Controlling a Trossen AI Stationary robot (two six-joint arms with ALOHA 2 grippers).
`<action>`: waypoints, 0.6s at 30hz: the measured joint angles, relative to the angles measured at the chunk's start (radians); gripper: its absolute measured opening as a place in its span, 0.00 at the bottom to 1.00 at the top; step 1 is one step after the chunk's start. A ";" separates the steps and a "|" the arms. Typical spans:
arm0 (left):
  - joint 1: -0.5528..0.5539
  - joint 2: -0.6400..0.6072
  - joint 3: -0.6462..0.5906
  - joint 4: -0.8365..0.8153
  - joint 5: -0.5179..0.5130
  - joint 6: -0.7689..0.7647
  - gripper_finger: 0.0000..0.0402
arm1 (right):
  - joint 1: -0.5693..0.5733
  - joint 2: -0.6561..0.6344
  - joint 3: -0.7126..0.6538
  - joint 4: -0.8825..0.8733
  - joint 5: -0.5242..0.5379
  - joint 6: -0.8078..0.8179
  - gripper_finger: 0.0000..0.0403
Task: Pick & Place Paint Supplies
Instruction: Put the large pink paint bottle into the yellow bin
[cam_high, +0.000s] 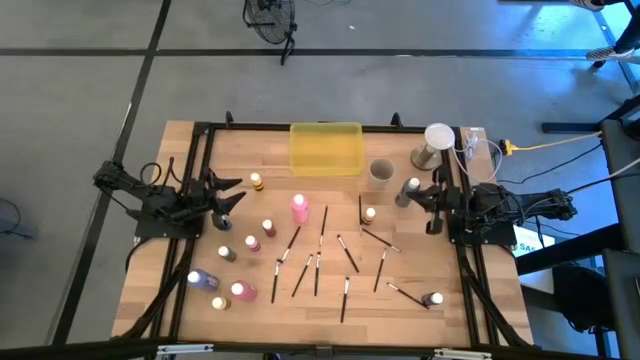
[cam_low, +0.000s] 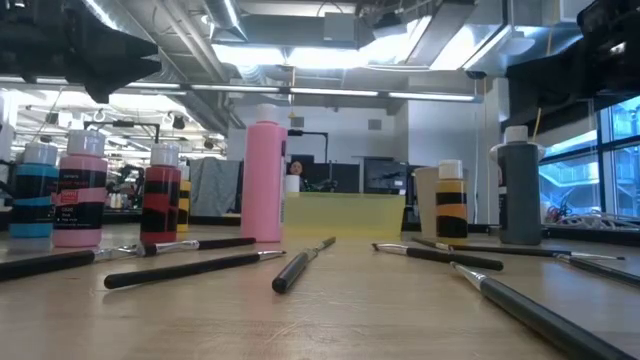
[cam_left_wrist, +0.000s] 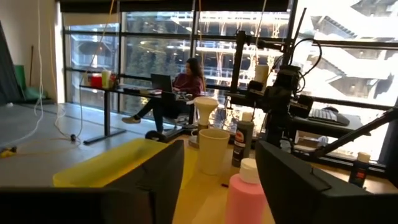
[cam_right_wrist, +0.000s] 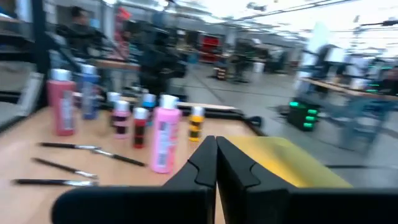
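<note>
left gripper (cam_high: 232, 195): fingers apart, empty, table's left edge | right gripper (cam_high: 420, 196): fingers together, empty, beside tall grey paint bottle (cam_high: 410, 190)

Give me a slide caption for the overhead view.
Paint bottles and paintbrushes scattered across the table, yellow tray at the back, both arms waiting at the sides.

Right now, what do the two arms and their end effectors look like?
Both arms are dark, jointed and angular. The left end effector has two broad, flat black fingers. The right end effector has matching black fingers with stepped inner edges. Dark cables trail from the right arm.
</note>
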 joint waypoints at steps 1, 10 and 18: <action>0.000 0.000 0.000 0.007 0.000 0.016 0.50 | 0.000 0.000 0.000 0.001 0.023 -0.006 0.05; 0.000 0.000 0.000 0.033 -0.026 0.145 0.51 | 0.000 0.000 0.000 0.066 0.139 0.008 0.41; 0.000 0.000 0.000 0.013 0.023 0.067 0.52 | 0.000 0.001 0.000 0.087 0.140 -0.041 0.58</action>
